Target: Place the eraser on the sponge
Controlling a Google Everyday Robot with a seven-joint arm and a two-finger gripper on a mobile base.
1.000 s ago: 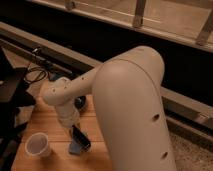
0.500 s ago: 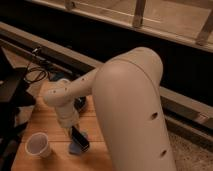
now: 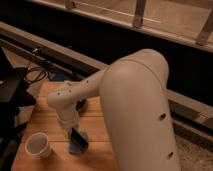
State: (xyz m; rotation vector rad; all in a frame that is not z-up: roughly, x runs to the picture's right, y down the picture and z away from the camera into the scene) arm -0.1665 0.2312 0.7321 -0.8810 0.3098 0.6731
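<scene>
The light blue sponge (image 3: 76,148) lies on the wooden table (image 3: 55,120), just below my arm's wrist. A small black eraser (image 3: 79,139) with a pale stripe is held at a slant in my gripper over the sponge. My gripper (image 3: 73,131) holds the eraser's upper end, at the tip of the big white arm (image 3: 130,105). The arm hides much of the table's right side.
A white paper cup (image 3: 39,145) stands at the table's front left. A dark round bowl (image 3: 80,105) shows partly behind the wrist. Black cables and dark equipment (image 3: 20,85) sit off the table's left edge. Rails run along the floor behind.
The wrist has shifted slightly over the sponge; the eraser has moved with it, held slanted above the sponge. The cup has not moved.
</scene>
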